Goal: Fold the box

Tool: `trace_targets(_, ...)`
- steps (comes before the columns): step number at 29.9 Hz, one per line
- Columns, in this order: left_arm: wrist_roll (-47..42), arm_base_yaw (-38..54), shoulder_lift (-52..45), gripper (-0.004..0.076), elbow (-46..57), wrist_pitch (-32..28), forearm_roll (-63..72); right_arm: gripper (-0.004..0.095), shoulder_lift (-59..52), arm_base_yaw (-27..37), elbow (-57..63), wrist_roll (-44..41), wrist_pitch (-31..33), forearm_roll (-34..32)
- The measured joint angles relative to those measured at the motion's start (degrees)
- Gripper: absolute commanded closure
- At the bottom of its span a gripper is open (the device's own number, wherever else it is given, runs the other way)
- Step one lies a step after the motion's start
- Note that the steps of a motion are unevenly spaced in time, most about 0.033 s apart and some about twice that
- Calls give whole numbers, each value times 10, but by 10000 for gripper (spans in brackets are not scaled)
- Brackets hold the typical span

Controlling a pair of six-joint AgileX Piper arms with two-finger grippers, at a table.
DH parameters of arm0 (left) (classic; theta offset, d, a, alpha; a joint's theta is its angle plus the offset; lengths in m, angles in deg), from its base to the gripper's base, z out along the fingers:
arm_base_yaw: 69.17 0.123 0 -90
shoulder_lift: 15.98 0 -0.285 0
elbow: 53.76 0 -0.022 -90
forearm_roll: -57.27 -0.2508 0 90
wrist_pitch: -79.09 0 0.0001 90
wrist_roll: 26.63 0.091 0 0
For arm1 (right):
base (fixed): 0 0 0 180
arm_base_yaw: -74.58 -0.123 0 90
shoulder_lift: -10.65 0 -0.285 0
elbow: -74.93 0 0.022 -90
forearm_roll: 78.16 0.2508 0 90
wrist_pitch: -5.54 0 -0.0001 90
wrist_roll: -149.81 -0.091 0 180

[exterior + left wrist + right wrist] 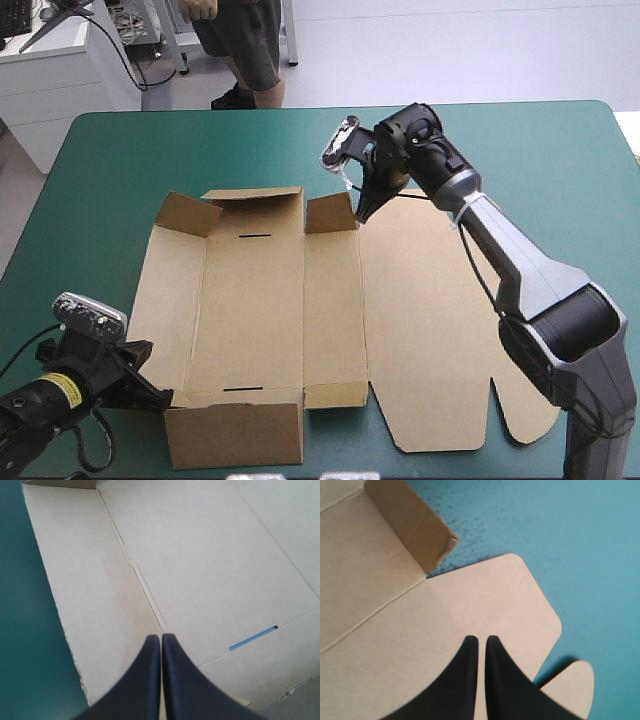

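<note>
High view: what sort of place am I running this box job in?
Probably a robotics lab bench: a table with a teal-green cover, the brown box part-folded on it, the left gripper and right gripper at its edges.

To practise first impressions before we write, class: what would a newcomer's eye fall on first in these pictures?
The brown box, half folded, sprawls across the middle of the teal-green table, near and far walls raised, lid flat to the right. The left pincer, fingers together, sits at its near left corner; the right pincer, likewise shut, at its far edge.
</note>
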Motion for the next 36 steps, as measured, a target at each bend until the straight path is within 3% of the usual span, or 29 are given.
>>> trace_targets(7, 0, 0, 0, 732, -1, 0, 0, 916, -25, 85, 0, -133, 14, 45)
trace_targets(17, 0, 0, 0, 732, -1, 1, 0, 916, -106, 185, 24, -193, 16, 90)
trace_targets(29, 0, 0, 0, 732, -1, 1, 0, 918, -317, 251, 310, -187, 6, 98)
trace_targets(36, 0, 0, 0, 732, -1, 1, 0, 921, -483, 256, 472, -180, -22, 109)
